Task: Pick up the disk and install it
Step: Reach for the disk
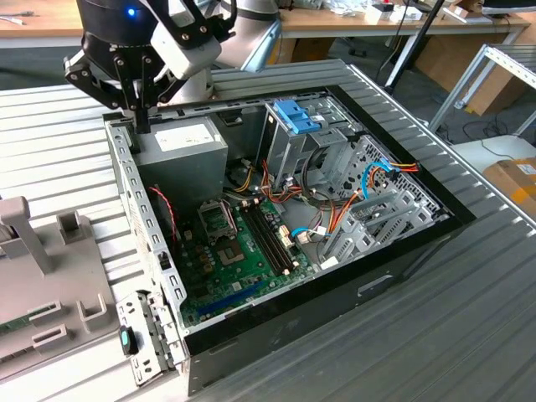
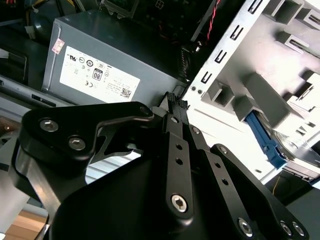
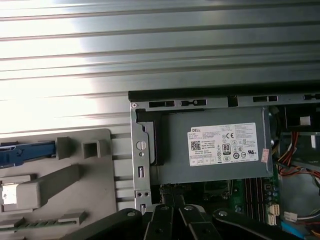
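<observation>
The disk point(image 3: 26, 153) lies on a grey holder plate point(image 3: 75, 175) beside the computer case. One blue rail and a strip of its body show, and the picture's edge cuts off the remainder. In the second wrist view its blue rail point(image 2: 265, 141) shows past the case wall. My gripper point(image 2: 176, 98) is shut with nothing between its fingertips. It hangs over the case's corner, above the case wall point(image 2: 225, 55) and next to the grey power-supply box point(image 2: 100, 65), apart from the disk. In the exterior view the gripper point(image 1: 141, 124) points down at that corner.
The open computer case point(image 1: 402, 251) holds a motherboard point(image 1: 243, 251), loose cables and a metal drive cage point(image 1: 293, 155) with a blue latch point(image 1: 295, 115) on top. The holder plate point(image 1: 59, 276) with upright grey blocks sits at the exterior view's left. A ribbed metal table point(image 1: 469, 335) surrounds everything.
</observation>
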`<state>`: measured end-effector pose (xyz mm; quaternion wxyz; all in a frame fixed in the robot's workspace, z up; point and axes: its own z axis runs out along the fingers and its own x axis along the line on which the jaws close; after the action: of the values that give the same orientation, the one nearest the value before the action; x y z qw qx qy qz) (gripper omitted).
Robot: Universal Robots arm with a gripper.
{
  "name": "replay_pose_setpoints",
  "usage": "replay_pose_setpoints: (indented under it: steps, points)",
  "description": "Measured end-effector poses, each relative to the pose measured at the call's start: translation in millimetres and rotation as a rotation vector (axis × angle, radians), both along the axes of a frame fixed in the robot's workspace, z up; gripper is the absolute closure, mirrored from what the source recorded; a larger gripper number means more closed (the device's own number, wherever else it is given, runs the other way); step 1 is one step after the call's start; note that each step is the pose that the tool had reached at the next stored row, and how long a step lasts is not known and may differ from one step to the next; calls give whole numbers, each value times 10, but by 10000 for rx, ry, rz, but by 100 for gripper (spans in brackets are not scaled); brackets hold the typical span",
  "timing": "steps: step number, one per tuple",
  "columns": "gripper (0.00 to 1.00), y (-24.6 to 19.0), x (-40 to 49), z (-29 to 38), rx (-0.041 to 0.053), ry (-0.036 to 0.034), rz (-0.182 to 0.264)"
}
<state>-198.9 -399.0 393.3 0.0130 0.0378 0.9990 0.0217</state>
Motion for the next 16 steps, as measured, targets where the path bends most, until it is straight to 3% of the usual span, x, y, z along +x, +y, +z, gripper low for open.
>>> replay_pose_setpoints:
  steps: [5, 16]
  points:
    - [89, 0, -79, -1, 1, -1, 0]
    - [89, 0, -102, 0, 1, -1, -1]
